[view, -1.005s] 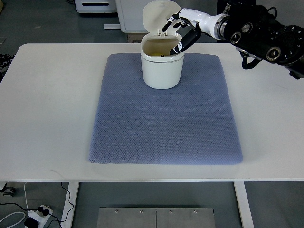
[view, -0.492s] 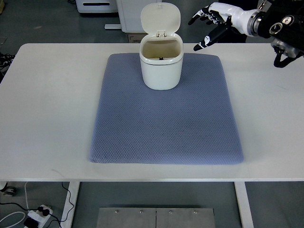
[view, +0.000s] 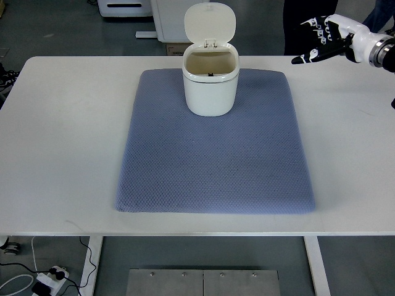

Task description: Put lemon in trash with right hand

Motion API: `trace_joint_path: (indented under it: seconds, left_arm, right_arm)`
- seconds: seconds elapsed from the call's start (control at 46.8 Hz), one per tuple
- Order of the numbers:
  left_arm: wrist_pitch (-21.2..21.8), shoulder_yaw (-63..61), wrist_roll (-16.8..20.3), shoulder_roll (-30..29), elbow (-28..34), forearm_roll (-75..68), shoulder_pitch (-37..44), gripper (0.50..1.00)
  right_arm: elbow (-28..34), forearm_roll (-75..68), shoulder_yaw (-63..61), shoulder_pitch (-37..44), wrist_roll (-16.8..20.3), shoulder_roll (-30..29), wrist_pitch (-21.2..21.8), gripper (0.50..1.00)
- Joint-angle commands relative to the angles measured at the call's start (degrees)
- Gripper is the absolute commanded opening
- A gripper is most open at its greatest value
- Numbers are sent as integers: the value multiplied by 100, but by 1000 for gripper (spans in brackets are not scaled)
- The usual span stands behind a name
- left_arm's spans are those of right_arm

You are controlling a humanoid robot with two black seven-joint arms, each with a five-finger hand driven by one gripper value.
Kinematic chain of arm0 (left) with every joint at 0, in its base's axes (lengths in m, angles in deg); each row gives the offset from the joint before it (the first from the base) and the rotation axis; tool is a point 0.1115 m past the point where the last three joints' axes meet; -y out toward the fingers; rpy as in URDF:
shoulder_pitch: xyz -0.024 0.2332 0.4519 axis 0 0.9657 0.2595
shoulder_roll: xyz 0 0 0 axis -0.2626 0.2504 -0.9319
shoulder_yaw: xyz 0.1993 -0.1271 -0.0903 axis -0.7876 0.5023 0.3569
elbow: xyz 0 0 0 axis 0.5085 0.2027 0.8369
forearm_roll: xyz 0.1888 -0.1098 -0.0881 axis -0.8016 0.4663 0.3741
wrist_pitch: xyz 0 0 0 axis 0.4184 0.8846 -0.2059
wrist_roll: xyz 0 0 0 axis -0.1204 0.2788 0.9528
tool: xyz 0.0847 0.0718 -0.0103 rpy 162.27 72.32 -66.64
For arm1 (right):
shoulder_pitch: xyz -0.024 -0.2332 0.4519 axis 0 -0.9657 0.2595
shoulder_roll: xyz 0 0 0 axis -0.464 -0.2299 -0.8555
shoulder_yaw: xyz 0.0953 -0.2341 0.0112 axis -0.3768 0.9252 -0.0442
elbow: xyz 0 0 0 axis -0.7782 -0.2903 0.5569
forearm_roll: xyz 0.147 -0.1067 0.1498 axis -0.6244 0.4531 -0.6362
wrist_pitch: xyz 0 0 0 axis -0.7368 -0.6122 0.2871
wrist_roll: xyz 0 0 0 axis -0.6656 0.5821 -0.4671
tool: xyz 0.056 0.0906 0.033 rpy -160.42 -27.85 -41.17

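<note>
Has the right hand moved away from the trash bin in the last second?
Yes. The right hand has pulled back rightward from over the trash bin to the table's far right edge, open.

White rectangular table carries a blue-grey quilted fabric mat at its centre. White plastic trash bin stands upright on the mat's far edge, near the middle, hinged lid tipped up behind the opening. White-and-black robot right hand hangs over the table's far right corner, well apart from the bin, off the mat.
</note>
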Motion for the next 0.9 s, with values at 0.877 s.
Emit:
trace_joint_path:
  seconds: [0.877]
  left_arm:
    - [-1, 0, -1, 0, 0, 1, -5, 1000]
  right_arm:
    - [816, -119, -5319, -3832, -43, -776, 0, 1000]
